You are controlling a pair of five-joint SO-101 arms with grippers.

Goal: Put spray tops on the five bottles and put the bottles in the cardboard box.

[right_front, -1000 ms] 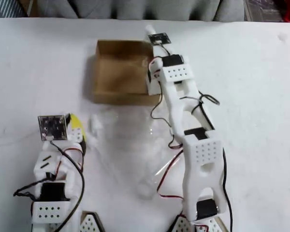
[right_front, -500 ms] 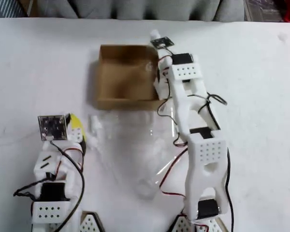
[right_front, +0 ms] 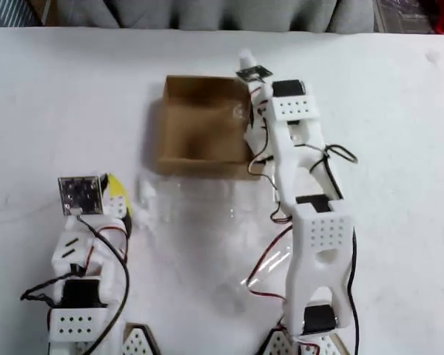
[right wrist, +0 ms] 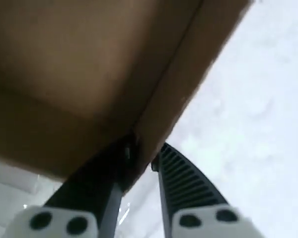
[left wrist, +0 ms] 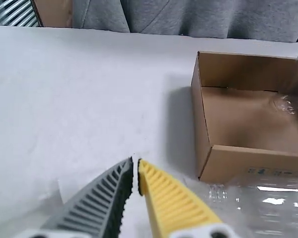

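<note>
Nearest me, my left gripper (left wrist: 135,162) sat low over the white table (left wrist: 64,99), its grey and yellow fingers pressed together on nothing. Just beyond it some clear, glinting plastic (left wrist: 268,191) lay right in front of the open brown cardboard box (left wrist: 248,161); I could not tell what it was. Farther out, my right gripper (right wrist: 143,151) was clamped on the box's wall near a corner, one dark finger inside and one outside.

The cardboard box (left wrist: 248,163) bears faint print, unreadable.
</note>
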